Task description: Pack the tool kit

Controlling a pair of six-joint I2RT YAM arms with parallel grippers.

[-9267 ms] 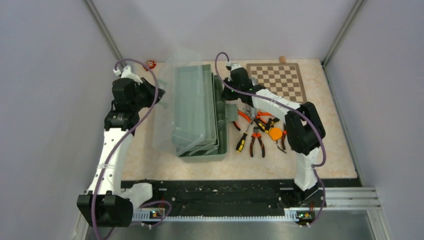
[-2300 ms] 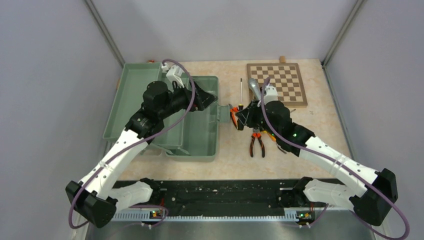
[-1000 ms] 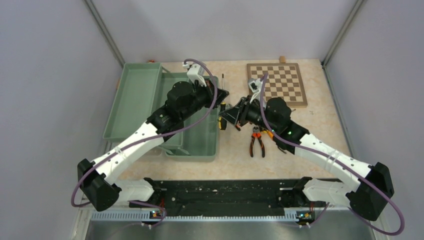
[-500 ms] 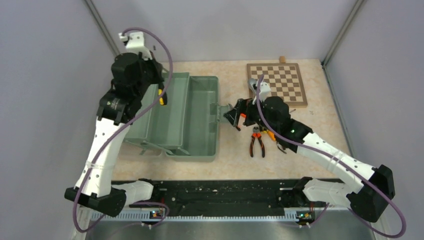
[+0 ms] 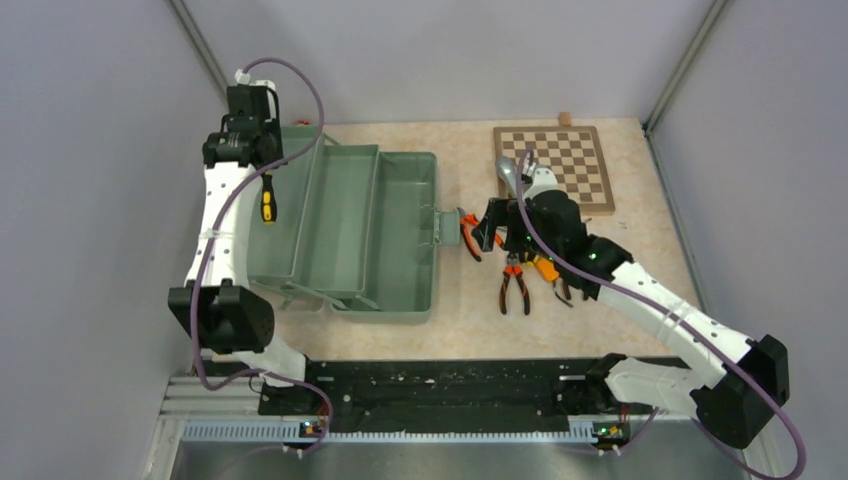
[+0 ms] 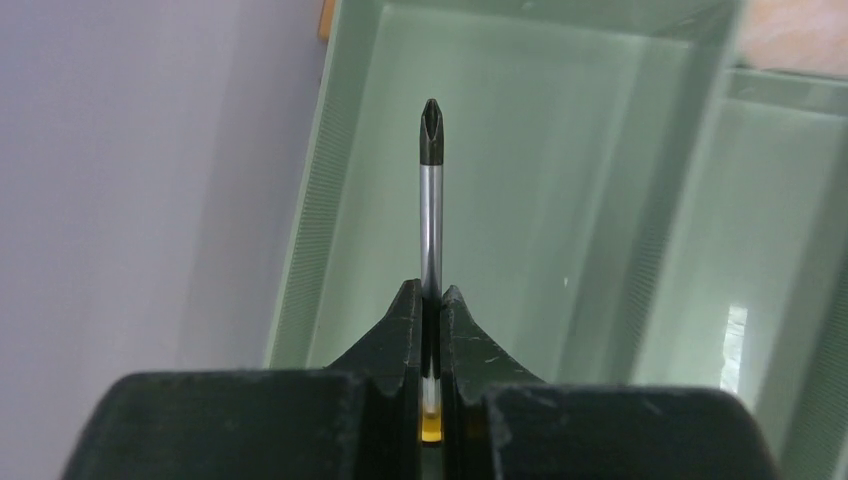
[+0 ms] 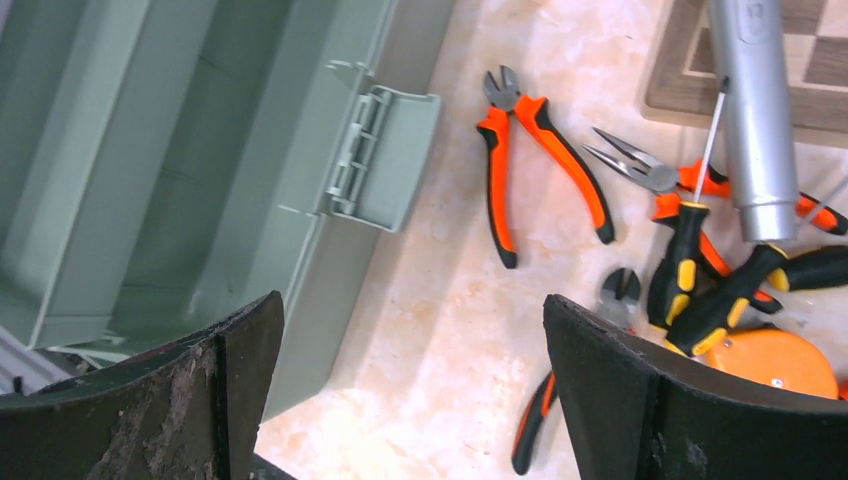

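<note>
Pinching screwdriver (image 6: 430, 215) by slick shaft above toolbox (image 6: 560, 150), far-left table (image 5: 470, 330) corner, left claw (image 6: 430, 297) risks tool slipping; right claw (image 7: 412, 335) gapes empty.

- Our top view looks down on the whole table (image 5: 470, 150) from above its near edge.
- Left wrist: we peer closely along the screwdriver (image 6: 430, 200) into the toolbox (image 6: 560, 150).
- Right wrist: from close overhead, we share the toolbox latch side and pliers (image 7: 512, 108) with the top view.

Left arm (image 5: 213, 210) and right arm (image 5: 665, 315) — white shells, black joints, purple cables (image 5: 320, 105); the right gripper (image 7: 407, 300) has scuffed black fingers (image 7: 620, 400).
</note>
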